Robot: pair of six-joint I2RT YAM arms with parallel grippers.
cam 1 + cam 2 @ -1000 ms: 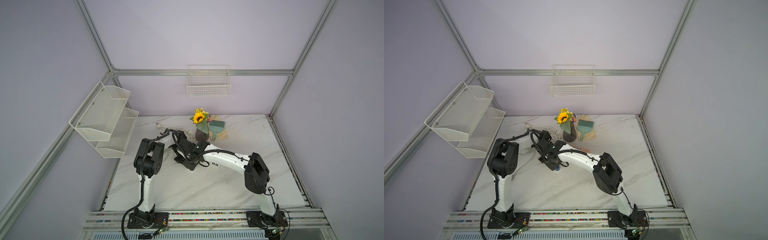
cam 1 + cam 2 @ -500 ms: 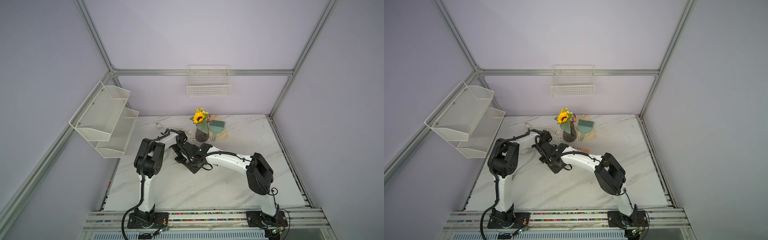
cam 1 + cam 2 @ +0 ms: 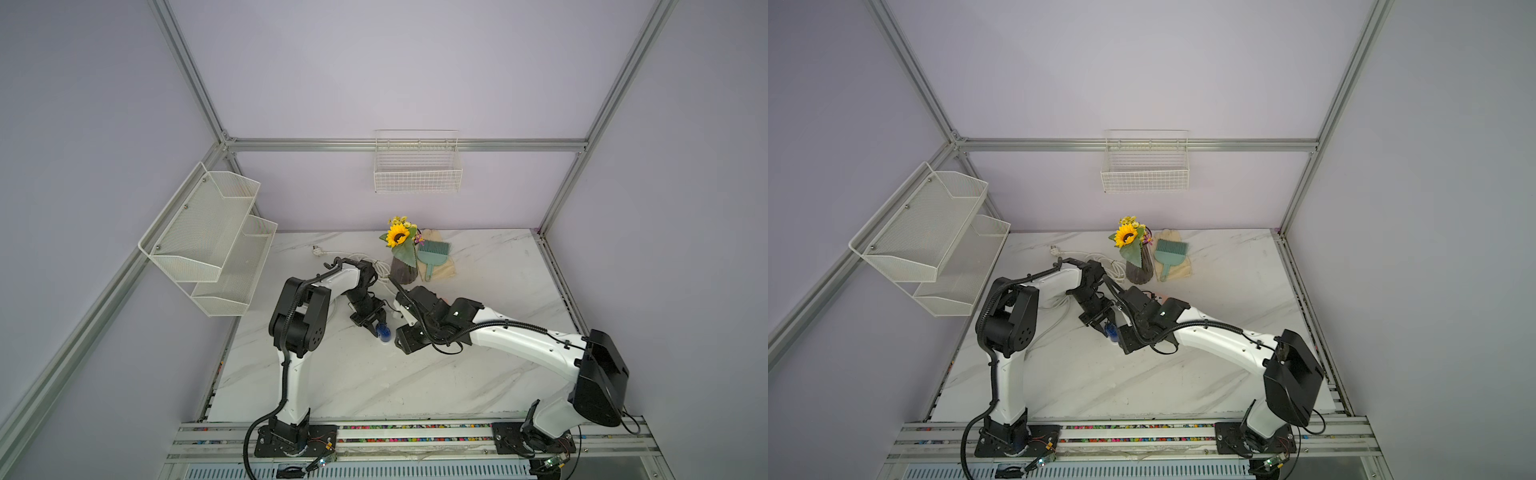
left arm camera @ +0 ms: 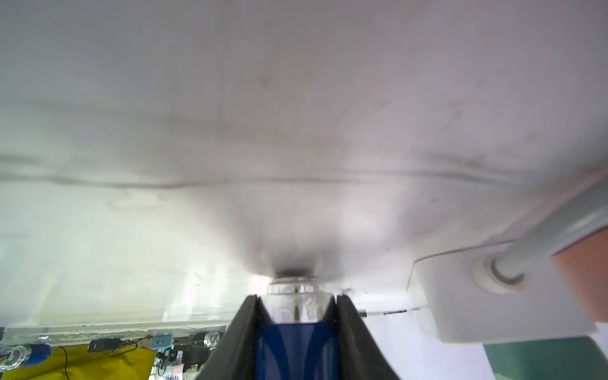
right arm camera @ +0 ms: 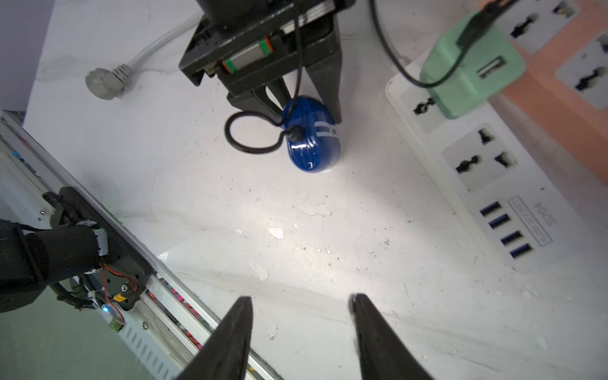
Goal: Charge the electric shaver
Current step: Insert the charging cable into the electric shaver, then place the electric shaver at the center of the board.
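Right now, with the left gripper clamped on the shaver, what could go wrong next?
1. Standing on end, the electric shaver may topple once the left gripper lets go.
2. The black cable loops beside that gripper; pulling away could snag it and unplug it.
3. A grey plug lies unplugged; if it feeds the white power strip, nothing charges.

Dark-blue shaver (image 5: 312, 144), mint-green adapter (image 5: 455, 95), white-marbled table (image 5: 296, 230)

The left arm (image 3: 300, 386) and right arm (image 3: 519, 343) have white links, black joints and ribbed black cables (image 3: 284, 386); the rail (image 5: 248, 57) on the left claw (image 5: 307, 112) seems green-capped.
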